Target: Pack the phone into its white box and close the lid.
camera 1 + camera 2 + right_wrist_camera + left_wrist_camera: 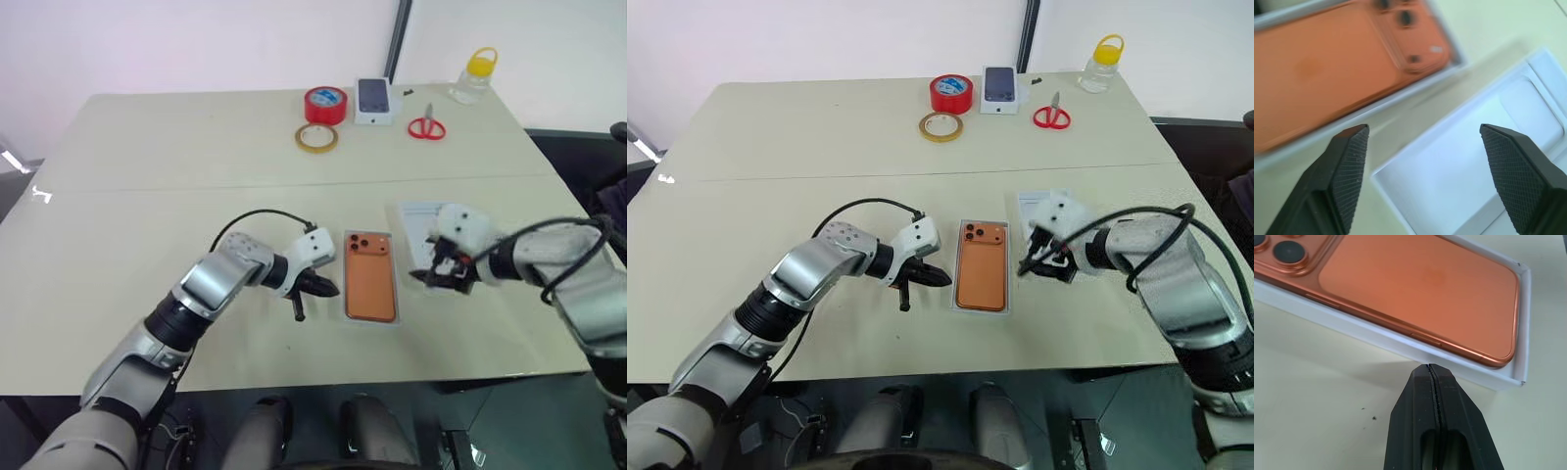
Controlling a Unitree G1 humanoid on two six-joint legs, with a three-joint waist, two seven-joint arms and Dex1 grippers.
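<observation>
The orange phone (370, 279) lies back up inside the white box (1400, 345) at the table's front centre, its camera lenses at the far end. My left gripper (331, 288) is shut with nothing in it, its tip just off the box's left wall (1429, 367). My right gripper (1422, 129) hangs open and empty above the gap between the box's right side and a shallow white tray (1459, 166). That tray (421, 220) lies open side up with a rounded recess showing in it. I cannot tell whether it is the lid.
At the far edge sit a red tape roll (325, 104), a yellowish tape ring (316, 137), a small white box picturing a dark phone (374, 100), red scissors (426, 127) and a clear bottle with a yellow cap (475, 76).
</observation>
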